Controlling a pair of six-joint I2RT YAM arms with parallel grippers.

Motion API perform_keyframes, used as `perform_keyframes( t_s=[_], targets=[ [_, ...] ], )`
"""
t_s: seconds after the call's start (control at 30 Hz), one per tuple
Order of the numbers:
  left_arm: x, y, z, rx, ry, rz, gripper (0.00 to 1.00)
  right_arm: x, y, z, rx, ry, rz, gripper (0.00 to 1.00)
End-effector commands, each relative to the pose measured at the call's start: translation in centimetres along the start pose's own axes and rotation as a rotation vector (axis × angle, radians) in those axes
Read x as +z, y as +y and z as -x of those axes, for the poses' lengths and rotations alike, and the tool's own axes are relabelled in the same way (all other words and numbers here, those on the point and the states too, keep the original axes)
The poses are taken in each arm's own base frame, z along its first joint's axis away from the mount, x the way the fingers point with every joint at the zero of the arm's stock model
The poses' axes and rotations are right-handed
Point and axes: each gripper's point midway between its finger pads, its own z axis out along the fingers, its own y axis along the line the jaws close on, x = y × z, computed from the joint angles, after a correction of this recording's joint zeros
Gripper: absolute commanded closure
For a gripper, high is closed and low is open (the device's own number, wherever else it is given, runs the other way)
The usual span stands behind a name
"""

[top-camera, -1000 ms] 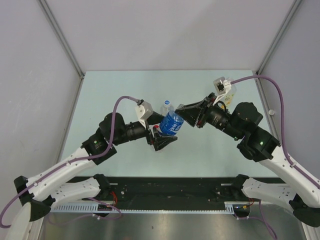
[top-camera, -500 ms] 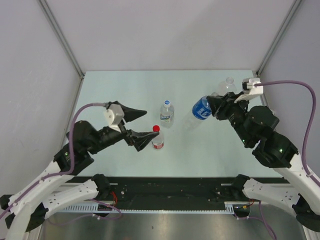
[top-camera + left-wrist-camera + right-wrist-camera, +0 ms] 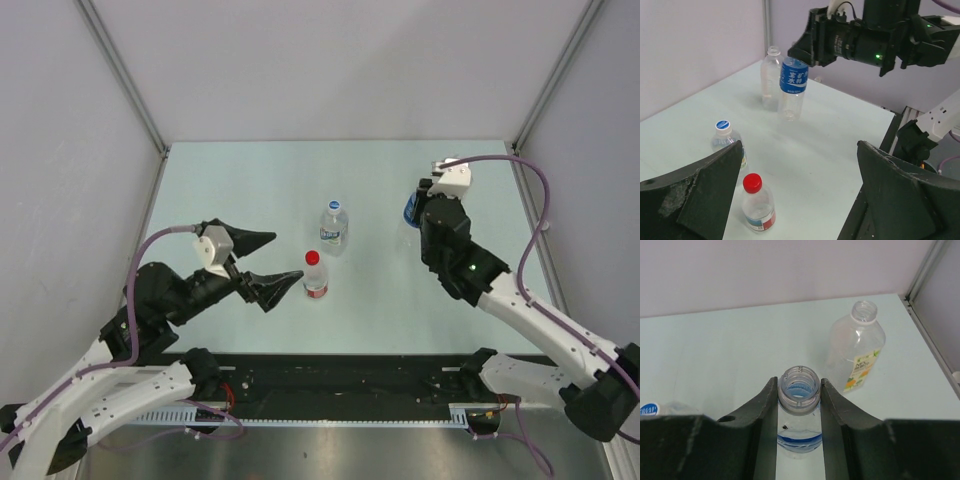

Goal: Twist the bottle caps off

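Note:
My right gripper (image 3: 799,385) is shut on the capless neck of the blue-labelled bottle (image 3: 799,437), held upright at the back right, its base clear of the table (image 3: 791,87). The larger yellowish-labelled bottle (image 3: 856,352) stands capless just behind it and is hidden by the arm in the top view. My left gripper (image 3: 275,262) is open and empty, just left of the small red-labelled bottle (image 3: 315,278) with its red cap (image 3: 752,183). The white-and-blue-labelled bottle (image 3: 334,226) keeps its blue cap (image 3: 722,125).
Pale green table (image 3: 230,190) with grey walls on three sides and metal corner posts. The black rail (image 3: 340,375) with both arm bases runs along the near edge. The right arm (image 3: 500,290) reaches over the table's right side.
Both grippers were on the blue-labelled bottle mid-table. The left let go and drew back left, open. The right carried the bottle to the back right and turned it upright.

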Motion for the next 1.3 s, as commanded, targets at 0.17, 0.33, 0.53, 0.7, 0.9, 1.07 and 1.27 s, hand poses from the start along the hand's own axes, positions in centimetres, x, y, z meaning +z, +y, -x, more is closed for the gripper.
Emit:
perform_keyframes(
  t_s=[0.17,0.33,0.53,0.7,0.9,1.07,1.27],
  targets=[
    [-0.2,0.8,-1.7,0.009,0.026,0.038,0.00,6.7,2.7,-0.5,0.004,-0.096,-0.042,1.00],
    [-0.3,1.3,-2.8,-0.010,0.044,0.066,0.00,9.6,1.7,-2.5,0.016,-0.085,-0.094,1.00],
    [-0.5,2.0,-3.3,-0.015,0.012,0.106,0.00,12.2,2.6,-4.5,0.016,-0.087,-0.062,1.00],
    [-0.6,2.6,-4.0,0.002,0.029,0.129,0.00,13.7,2.9,-6.5,0.018,-0.062,-0.066,1.00],
    [-0.7,2.7,-4.5,0.004,0.041,0.137,0.00,14.7,2.9,-7.8,0.000,-0.063,-0.088,1.00],
    [-0.6,2.7,-4.9,-0.002,0.040,0.135,0.00,14.9,3.0,-8.7,-0.012,-0.054,-0.097,1.00],
    [-0.4,2.6,-5.2,-0.004,0.047,0.130,0.00,14.2,3.0,-9.0,-0.019,-0.024,-0.098,1.00]
  ],
)
